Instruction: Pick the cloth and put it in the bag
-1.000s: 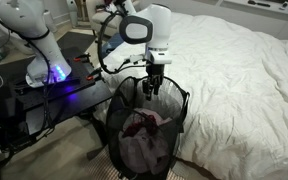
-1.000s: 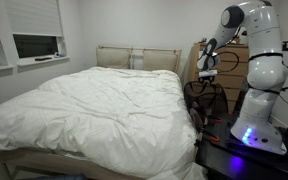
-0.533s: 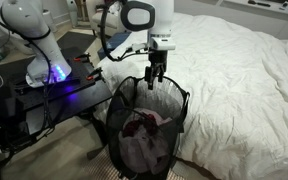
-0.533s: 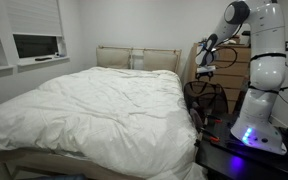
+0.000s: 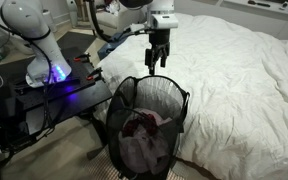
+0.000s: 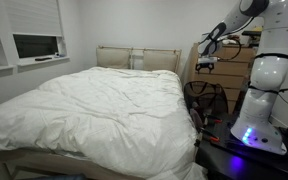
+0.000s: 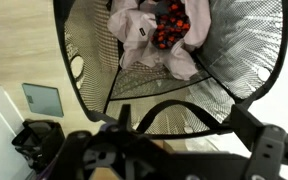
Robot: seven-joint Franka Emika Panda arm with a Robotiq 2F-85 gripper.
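The bag is a black mesh hamper (image 5: 183, 98) standing between the bed and the robot's table; it also shows in an exterior view (image 6: 206, 97). A pale cloth (image 5: 136, 143) lies inside it with a red and dark patterned piece on top. In the wrist view the cloth (image 7: 140, 42) lies at the bottom of the mesh hamper (image 7: 246, 52), seen from straight above. My gripper (image 5: 157, 62) hangs open and empty well above the hamper's rim, and shows the same way in an exterior view (image 6: 205, 67). In the wrist view the gripper (image 7: 174, 152) has its fingers (image 7: 269, 145) spread wide with nothing between them.
A bed with a white duvet (image 5: 239, 70) lies beside the hamper. The robot's base with a blue light (image 5: 56, 72) stands on a dark table (image 5: 34, 100). A wooden dresser (image 6: 234, 65) stands behind the hamper, and a window (image 6: 34, 45) is in the left wall.
My gripper has risen straight up from the hamper's mouth to well above its rim. The cloth stays in the hamper.
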